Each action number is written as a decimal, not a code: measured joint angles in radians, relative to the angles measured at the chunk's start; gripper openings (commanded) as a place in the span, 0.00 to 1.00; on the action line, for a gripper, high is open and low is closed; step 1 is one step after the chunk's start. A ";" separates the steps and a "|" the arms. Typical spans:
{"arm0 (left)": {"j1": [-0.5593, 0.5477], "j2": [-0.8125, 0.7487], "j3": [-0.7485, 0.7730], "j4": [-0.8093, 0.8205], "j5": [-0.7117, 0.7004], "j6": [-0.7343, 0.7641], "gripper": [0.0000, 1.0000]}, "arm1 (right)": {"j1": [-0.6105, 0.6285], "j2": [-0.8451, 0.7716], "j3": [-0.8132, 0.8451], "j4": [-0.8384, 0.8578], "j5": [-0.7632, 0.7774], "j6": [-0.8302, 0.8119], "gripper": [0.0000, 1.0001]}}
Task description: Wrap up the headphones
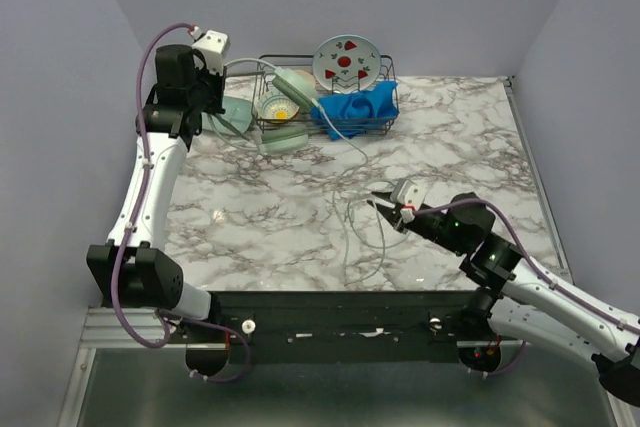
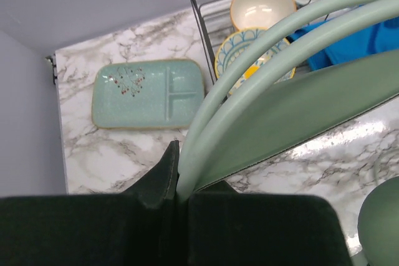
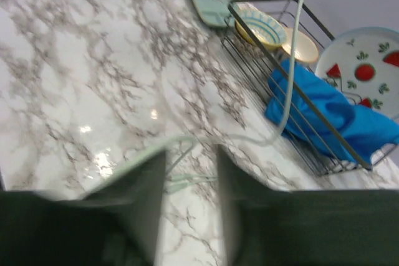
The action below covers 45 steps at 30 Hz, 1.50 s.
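The left pincer (image 2: 177, 172), close to the left wall at the surface's (image 1: 260, 227) far edge, is clamped on the arched headband of the headphones (image 2: 249, 66). They hang between a flat green tray (image 2: 146, 95) and a wire rack (image 1: 375, 129) crowded with bowls (image 2: 262, 5), a plate (image 1: 347, 62) and a blue cloth (image 1: 355, 107). Open marble lies nearer, where the right pincer (image 3: 190, 160) shows a narrow gap amid the loose cable (image 3: 285, 91); blur hides whether it grips.

Marble table (image 1: 250, 217) — wire rack (image 2: 201, 26), mint tray (image 2: 146, 95), pale cable (image 1: 360, 227) lying on it.
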 measured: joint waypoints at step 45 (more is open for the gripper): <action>0.006 -0.200 0.435 -0.197 0.116 -0.129 0.00 | 0.043 0.765 0.140 0.612 0.310 0.232 0.39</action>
